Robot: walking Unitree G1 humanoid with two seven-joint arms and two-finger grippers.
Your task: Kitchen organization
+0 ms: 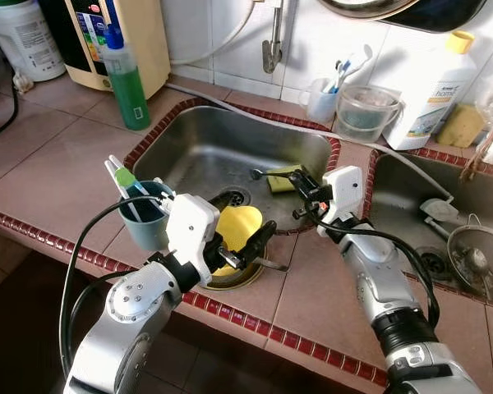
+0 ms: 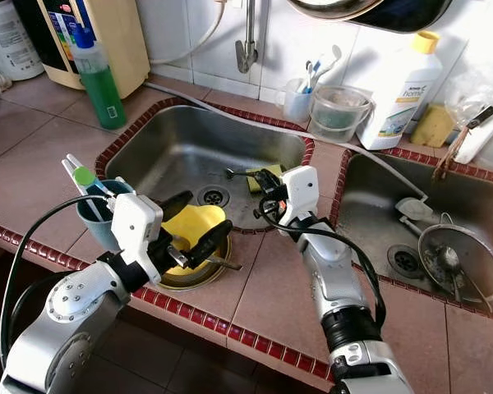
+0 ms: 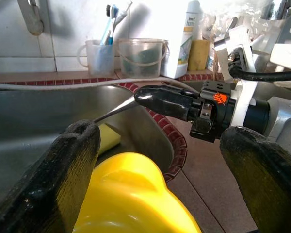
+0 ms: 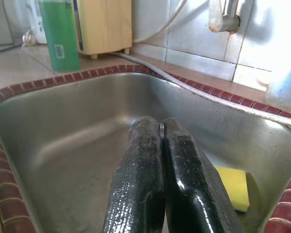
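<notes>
My left gripper (image 2: 207,212) stands open at the counter's front edge, one finger on each side of a rounded yellow plastic piece (image 1: 240,223). That piece rests on a brass-coloured dish (image 1: 240,279). In the left wrist view the yellow piece (image 3: 131,194) lies between the fingers (image 3: 63,179) with a gap only on the right side. My right gripper (image 1: 302,190) is at the rim of the left sink (image 1: 189,148), shut on a thin metal utensil (image 1: 267,173) that points out over the basin. A yellow sponge (image 1: 284,182) lies in the sink just beyond it.
A blue-grey cup (image 1: 144,222) holding brushes stands beside my left wrist. A green bottle (image 1: 128,82), a tap (image 1: 273,49), a toothbrush cup (image 1: 320,100), a clear jug (image 1: 364,113) and a white bottle (image 1: 434,90) line the back. The right sink holds a strainer (image 1: 476,256).
</notes>
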